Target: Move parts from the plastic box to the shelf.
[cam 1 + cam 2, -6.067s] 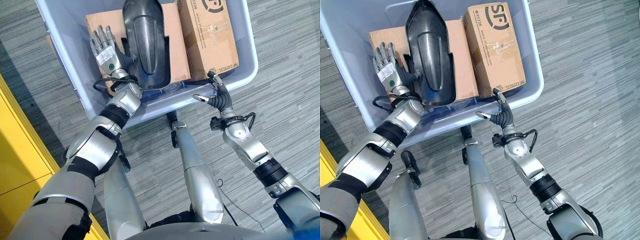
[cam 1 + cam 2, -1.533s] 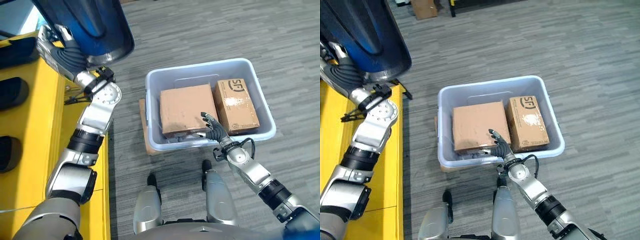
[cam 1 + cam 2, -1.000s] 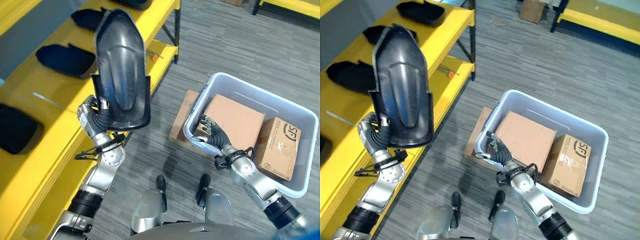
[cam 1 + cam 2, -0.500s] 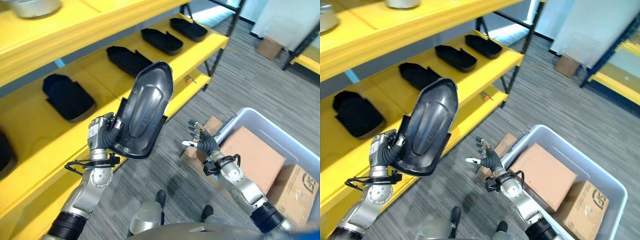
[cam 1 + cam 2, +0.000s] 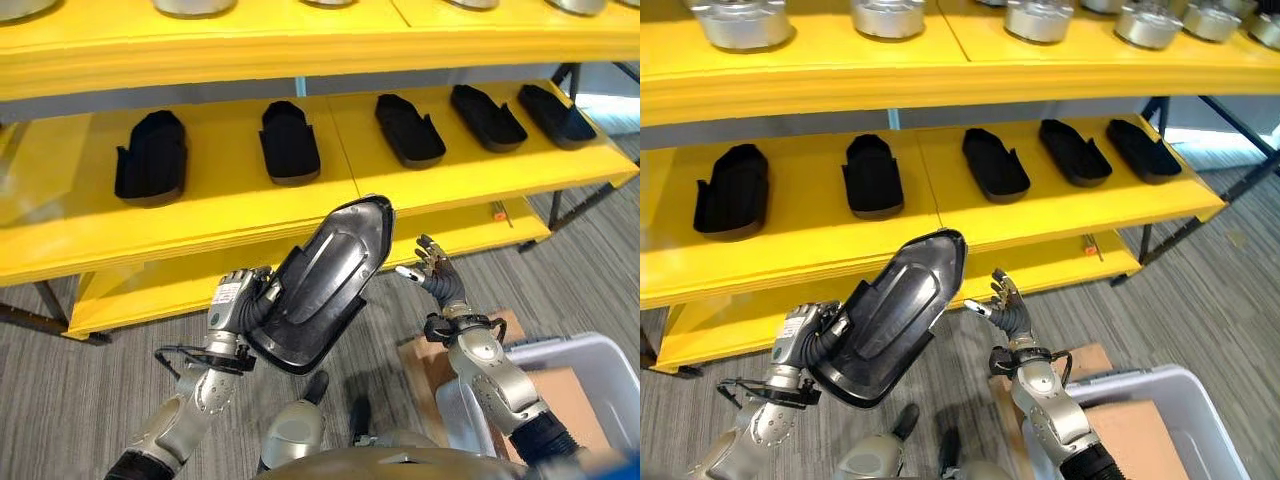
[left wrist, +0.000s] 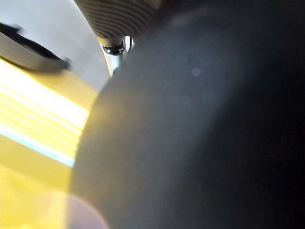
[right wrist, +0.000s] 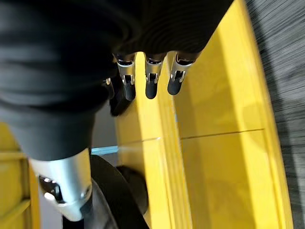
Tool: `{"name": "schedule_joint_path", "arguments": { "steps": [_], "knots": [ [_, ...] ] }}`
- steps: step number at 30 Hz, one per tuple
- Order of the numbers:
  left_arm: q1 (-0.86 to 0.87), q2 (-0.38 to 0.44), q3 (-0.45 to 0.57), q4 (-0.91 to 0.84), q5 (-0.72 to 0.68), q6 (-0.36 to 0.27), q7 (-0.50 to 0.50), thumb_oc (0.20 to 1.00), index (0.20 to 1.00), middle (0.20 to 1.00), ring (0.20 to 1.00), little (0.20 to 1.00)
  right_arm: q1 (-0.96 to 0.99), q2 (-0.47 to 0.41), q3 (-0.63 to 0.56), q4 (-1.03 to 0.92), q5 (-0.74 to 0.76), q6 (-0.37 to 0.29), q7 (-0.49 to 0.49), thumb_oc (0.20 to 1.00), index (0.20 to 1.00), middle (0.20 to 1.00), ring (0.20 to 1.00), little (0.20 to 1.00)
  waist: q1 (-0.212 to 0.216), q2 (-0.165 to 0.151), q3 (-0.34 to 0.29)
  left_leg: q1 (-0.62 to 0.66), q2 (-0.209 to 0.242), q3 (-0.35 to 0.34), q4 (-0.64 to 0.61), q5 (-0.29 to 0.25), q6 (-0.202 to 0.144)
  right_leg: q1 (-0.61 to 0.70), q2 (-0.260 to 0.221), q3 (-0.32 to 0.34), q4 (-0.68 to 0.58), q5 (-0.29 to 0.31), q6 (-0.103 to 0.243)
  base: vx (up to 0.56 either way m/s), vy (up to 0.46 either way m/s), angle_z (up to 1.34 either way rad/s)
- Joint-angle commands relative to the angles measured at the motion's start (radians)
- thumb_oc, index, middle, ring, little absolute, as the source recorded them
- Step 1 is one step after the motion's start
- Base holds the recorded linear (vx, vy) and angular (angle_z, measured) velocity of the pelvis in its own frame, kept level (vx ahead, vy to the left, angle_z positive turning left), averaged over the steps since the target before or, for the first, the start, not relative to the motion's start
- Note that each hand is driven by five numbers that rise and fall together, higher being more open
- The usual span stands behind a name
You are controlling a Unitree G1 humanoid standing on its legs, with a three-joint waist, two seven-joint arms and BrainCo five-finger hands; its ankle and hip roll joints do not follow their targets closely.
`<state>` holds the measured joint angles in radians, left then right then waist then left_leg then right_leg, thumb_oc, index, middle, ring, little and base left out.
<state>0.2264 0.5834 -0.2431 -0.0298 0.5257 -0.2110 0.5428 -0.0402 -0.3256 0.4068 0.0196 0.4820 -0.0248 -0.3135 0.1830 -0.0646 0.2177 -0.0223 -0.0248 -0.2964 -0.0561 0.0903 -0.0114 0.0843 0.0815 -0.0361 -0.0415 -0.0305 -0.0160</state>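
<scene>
My left hand (image 5: pixel 238 302) is shut on a long black moulded part (image 5: pixel 322 283), gripping its lower end and holding it tilted in the air before the yellow shelf (image 5: pixel 230 205). The same part's dark surface (image 6: pixel 200 133) lies close against the left wrist camera. My right hand (image 5: pixel 437 277) is raised just right of the part's upper tip, open, its fingers (image 7: pixel 151 85) straight and apart from the part. Several similar black parts (image 5: pixel 872 175) lie in a row on the middle shelf board. The plastic box (image 5: pixel 1175 385) sits on the floor at the lower right.
Silver metal parts (image 5: pixel 738 24) stand on the top shelf board. A lower yellow board (image 5: pixel 150 290) runs close to the floor. A black shelf leg (image 5: pixel 565 205) stands at right. A cardboard box (image 5: pixel 1135 435) lies in the plastic box, and brown cardboard (image 5: pixel 425 350) lies beside it.
The camera has swung to face the shelf squarely. The left hand has closed on the black part, now before the middle board. The right hand has risen beside the part's tip.
</scene>
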Motion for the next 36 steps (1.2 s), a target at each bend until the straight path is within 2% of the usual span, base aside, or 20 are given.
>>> {"name": "schedule_joint_path", "arguments": {
  "steps": [1, 2, 4, 7, 12, 14, 17, 20, 22, 24, 25, 27, 32, 33, 35, 36],
  "knots": [
    [-0.122, -0.014, 0.054, -0.066, 0.012, -0.055, 0.011, 0.2, 0.2, 0.2, 0.2, 0.2, -0.004, -0.014, -0.036, -0.095, -0.024, -0.056, 0.006, 1.0, 1.0, 1.0, 1.0, 1.0, -0.075, 0.026, -0.018, 0.075, -0.064, 0.14, -0.025, -0.109, 0.049, 0.006, -0.07, -0.026, 0.019, 0.022, 0.115, -0.01, 0.047, 0.42],
    [-0.152, -0.016, 0.032, -0.05, 0.003, -0.054, -0.001, 0.2, 0.2, 0.2, 0.2, 0.2, 0.018, -0.012, -0.052, -0.082, -0.029, -0.074, 0.001, 1.0, 1.0, 1.0, 1.0, 1.0, -0.116, 0.035, -0.025, 0.082, -0.037, 0.242, -0.018, -0.115, 0.045, -0.003, -0.08, -0.054, 0.039, 0.01, 0.114, -0.01, 0.061, 0.65],
    [-0.169, -0.019, 0.002, -0.04, -0.027, -0.026, 0.008, 0.2, 0.2, 0.2, 0.2, 0.2, 0.028, -0.014, -0.056, -0.055, -0.038, -0.109, 0.014, 1.0, 1.0, 1.0, 1.0, 1.0, -0.14, 0.039, -0.024, 0.085, -0.019, 0.277, 0.001, -0.123, 0.037, -0.002, -0.089, -0.062, 0.049, 0.002, 0.108, -0.01, 0.098, 1.5],
    [-0.136, -0.041, 0.01, -0.056, -0.056, 0.001, 0.04, 0.2, 0.2, 0.2, 0.2, 0.2, 0.032, -0.039, -0.073, -0.061, -0.059, -0.105, 0.076, 1.0, 1.0, 1.0, 1.0, 1.0, -0.156, 0.041, -0.019, 0.084, 0.025, 0.254, 0.073, -0.143, 0.009, 0.011, -0.112, -0.038, 0.065, -0.012, 0.095, 0.01, 0.265, 0.43],
    [-0.116, -0.03, 0.057, -0.061, -0.091, -0.008, 0.056, 0.2, 0.2, 0.2, 0.2, 0.2, 0.009, -0.106, -0.085, -0.082, -0.03, -0.105, 0.113, 1.0, 1.0, 1.0, 1.0, 1.0, -0.16, 0.048, -0.006, 0.059, 0.132, 0.243, 0.112, -0.12, -0.044, -0.002, -0.152, -0.028, 0.112, -0.038, 0.086, -0.02, 0.361, -0.45],
    [-0.124, -0.027, 0.063, -0.055, -0.103, 0.006, 0.06, 0.2, 0.2, 0.2, 0.2, 0.2, -0.002, -0.118, -0.091, -0.084, -0.013, -0.113, 0.127, 1.0, 1.0, 1.0, 1.0, 1.0, -0.166, 0.057, -0.006, 0.065, 0.13, 0.232, 0.109, -0.13, -0.043, -0.008, -0.16, -0.015, 0.125, -0.049, 0.092, -0.02, 0.438, -0.18],
    [-0.139, -0.024, 0.059, -0.05, -0.099, 0.004, 0.069, 0.2, 0.2, 0.2, 0.2, 0.2, 0.01, -0.127, -0.113, -0.127, 0.004, -0.099, 0.15, 1.0, 1.0, 1.0, 1.0, 1.0, -0.19, 0.069, -0.014, 0.094, 0.113, 0.26, 0.082, -0.144, -0.035, -0.012, -0.177, 0.003, 0.136, -0.052, 0.115, 0.01, 0.467, 0.01],
    [-0.141, -0.003, 0.047, -0.052, -0.084, 0.015, 0.063, 0.2, 0.2, 0.2, 0.2, 0.2, 0.023, -0.13, -0.124, -0.149, -0.003, -0.094, 0.144, 1.0, 1.0, 1.0, 1.0, 1.0, -0.2, 0.066, -0.016, 0.117, 0.106, 0.272, 0.065, -0.152, -0.031, -0.02, -0.199, 0.011, 0.154, -0.041, 0.141, 0.01, 0.45, 0.06],
    [-0.151, 0.002, 0.034, -0.04, -0.066, 0.023, 0.057, 0.2, 0.2, 0.2, 0.2, 0.2, 0.025, -0.12, -0.127, -0.15, 0.016, -0.074, 0.118, 1.0, 1.0, 1.0, 1.0, 1.0, -0.197, 0.062, -0.018, 0.122, 0.096, 0.265, 0.057, -0.153, -0.02, -0.022, -0.217, 0.012, 0.158, -0.026, 0.159, -0.01, 0.364, 0.03],
    [-0.164, 0.01, 0.028, -0.028, -0.072, 0.019, 0.051, 0.2, 0.2, 0.2, 0.2, 0.2, 0.022, -0.112, -0.127, -0.145, 0.03, -0.085, 0.118, 1.0, 1.0, 1.0, 1.0, 1.0, -0.19, 0.058, -0.016, 0.125, 0.088, 0.256, 0.048, -0.153, -0.012, -0.023, -0.235, 0.004, 0.158, -0.013, 0.173, -0.03, 0.292, 0.03],
    [-0.166, 0.02, 0.03, -0.026, -0.052, -0.003, 0.041, 0.2, 0.2, 0.2, 0.2, 0.2, 0.029, -0.095, -0.135, -0.147, 0.025, -0.1, 0.123, 1.0, 1.0, 1.0, 1.0, 1.0, -0.18, 0.056, -0.015, 0.13, 0.077, 0.242, 0.032, -0.153, 0.0, -0.035, -0.26, -0.008, 0.161, 0.01, 0.196, -0.05, 0.334, 0.03],
    [-0.157, 0.025, 0.039, -0.036, -0.05, -0.015, 0.022, 0.2, 0.2, 0.2, 0.2, 0.2, 0.037, -0.074, -0.145, -0.152, -0.003, -0.093, 0.146, 1.0, 1.0, 1.0, 1.0, 1.0, -0.166, 0.057, -0.016, 0.134, 0.064, 0.23, 0.008, -0.15, 0.011, -0.052, -0.286, -0.019, 0.163, 0.041, 0.21, -0.06, 0.374, 0.0],
    [-0.123, 0.036, 0.059, -0.04, -0.044, -0.014, 0.012, 0.2, 0.2, 0.2, 0.2, 0.2, 0.032, -0.05, -0.128, -0.127, -0.037, -0.102, 0.166, 1.0, 1.0, 1.0, 1.0, 1.0, -0.112, 0.052, -0.033, 0.132, 0.036, 0.242, -0.022, -0.16, 0.032, -0.06, -0.344, -0.112, 0.119, 0.12, 0.235, -0.07, 0.253, -0.2],
    [-0.097, 0.041, 0.072, -0.047, -0.029, -0.004, 0.016, 0.2, 0.2, 0.2, 0.2, 0.2, 0.025, -0.046, -0.122, -0.116, -0.045, -0.103, 0.168, 1.0, 1.0, 1.0, 1.0, 1.0, -0.091, 0.05, -0.034, 0.135, 0.03, 0.261, -0.029, -0.166, 0.035, -0.076, -0.366, -0.16, 0.11, 0.167, 0.25, -0.09, 0.225, -0.42],
    [-0.057, 0.045, 0.101, -0.053, -0.042, 0.0, 0.018, 0.2, 0.2, 0.2, 0.2, 0.2, 0.013, -0.041, -0.115, -0.105, -0.048, -0.102, 0.176, 1.0, 1.0, 1.0, 1.0, 1.0, -0.065, 0.045, -0.033, 0.137, 0.031, 0.302, -0.031, -0.174, 0.034, -0.093, -0.384, -0.232, 0.121, 0.206, 0.264, -0.09, 0.164, -0.36],
    [-0.05, 0.046, 0.107, -0.054, -0.041, -0.001, 0.018, 0.2, 0.2, 0.2, 0.2, 0.2, 0.012, -0.04, -0.114, -0.102, -0.049, -0.103, 0.177, 1.0, 1.0, 1.0, 1.0, 1.0, -0.061, 0.045, -0.034, 0.136, 0.032, 0.307, -0.031, -0.174, 0.035, -0.096, -0.383, -0.24, 0.126, 0.207, 0.265, -0.06, 0.087, -0.42]
  ]
}}
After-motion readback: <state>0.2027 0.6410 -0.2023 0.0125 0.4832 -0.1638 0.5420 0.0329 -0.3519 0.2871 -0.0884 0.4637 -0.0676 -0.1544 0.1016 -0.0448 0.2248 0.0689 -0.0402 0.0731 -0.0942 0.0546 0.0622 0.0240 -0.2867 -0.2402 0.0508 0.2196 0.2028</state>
